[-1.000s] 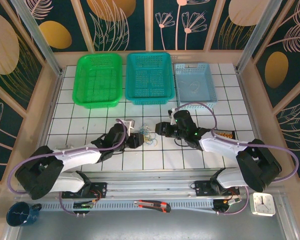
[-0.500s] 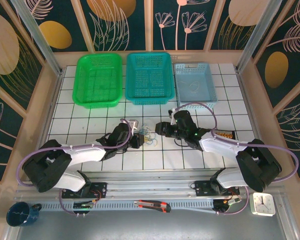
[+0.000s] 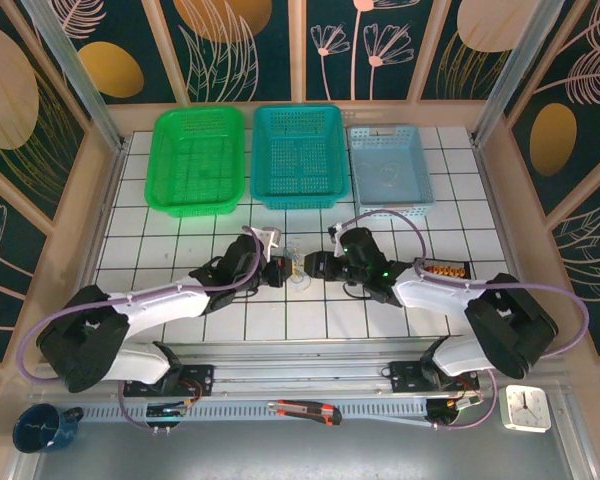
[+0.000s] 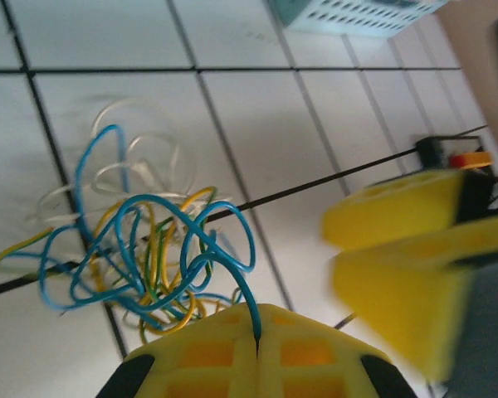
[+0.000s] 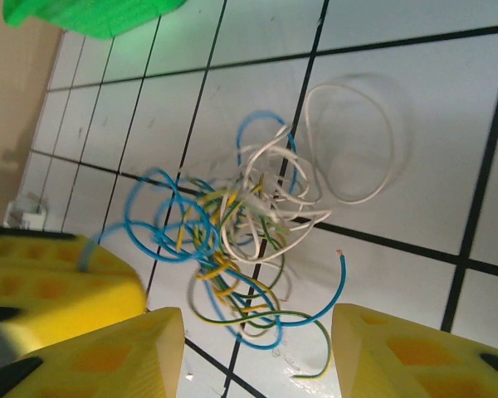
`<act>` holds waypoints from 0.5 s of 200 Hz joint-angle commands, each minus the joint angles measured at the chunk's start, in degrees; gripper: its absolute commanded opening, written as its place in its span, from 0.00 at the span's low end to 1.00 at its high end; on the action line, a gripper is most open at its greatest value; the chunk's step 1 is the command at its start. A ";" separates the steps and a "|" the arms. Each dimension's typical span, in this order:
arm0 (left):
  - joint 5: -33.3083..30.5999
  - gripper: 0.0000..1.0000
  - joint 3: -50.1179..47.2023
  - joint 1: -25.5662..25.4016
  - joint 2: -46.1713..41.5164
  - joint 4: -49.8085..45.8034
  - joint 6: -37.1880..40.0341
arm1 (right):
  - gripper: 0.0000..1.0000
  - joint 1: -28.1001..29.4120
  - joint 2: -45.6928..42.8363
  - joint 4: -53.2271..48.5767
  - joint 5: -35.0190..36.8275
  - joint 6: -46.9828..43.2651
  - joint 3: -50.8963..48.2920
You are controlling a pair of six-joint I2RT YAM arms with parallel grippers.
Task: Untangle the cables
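Nearest, well behind both pincers at the table's front edge: a slotted metal rail (image 3: pixel 220 412) bearing a red-and-black box cutter (image 3: pixel 305 409). Off to the right of it a small white clock (image 3: pixel 525 408), and off to the left a dark blue mug (image 3: pixel 40 428).

Ahead of that, a white tiled tabletop (image 3: pixel 160 250) ruled with black grid lines.

Left pincer (image 4: pixel 257 347): clenched, yellow pads pressed flat together, nipping one blue strand of the cables (image 4: pixel 149 257).

Right pincer (image 5: pixel 253 332): released, yellow fingers spread wide, with the clump lying on the tile just ahead of the gap.

Blue, yellow-green and white strands, loosely knotted, with one white loop straying off to the far side. Seen from above, a small tangle lying between the two pincer tips, tip facing tip.

Near the right pincer, out to its right: a small orange-studded strip (image 3: pixel 445 268) lying on the tile.

Farther out beyond both pincers, three baskets in a row along the back: a green basket (image 3: pixel 170 190), a teal basket (image 3: pixel 265 180) and a pale blue basket (image 3: pixel 420 185).

Farthest, pale wooden framing (image 3: pixel 300 50) around dark teal wall panels (image 3: pixel 250 60) printed with gold discs and pink flower outlines.
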 commanded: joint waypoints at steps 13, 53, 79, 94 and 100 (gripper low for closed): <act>4.88 0.00 3.96 -0.32 -1.86 -2.59 -1.03 | 0.51 2.09 2.91 6.19 2.19 -3.18 -0.68; 8.10 0.00 4.22 -0.27 -1.82 0.84 -5.56 | 0.53 2.50 4.60 12.40 1.75 -3.32 -2.60; 8.90 0.00 4.38 -0.34 -1.34 3.17 -7.35 | 0.53 2.49 6.09 14.40 1.93 -3.21 -2.63; 9.08 0.00 4.68 -0.32 -1.01 3.89 -8.11 | 0.53 2.64 6.96 15.30 2.34 -3.10 -2.63; 9.30 0.00 4.73 -0.33 -0.86 4.39 -8.73 | 0.53 2.64 7.36 15.67 2.61 -3.01 -2.69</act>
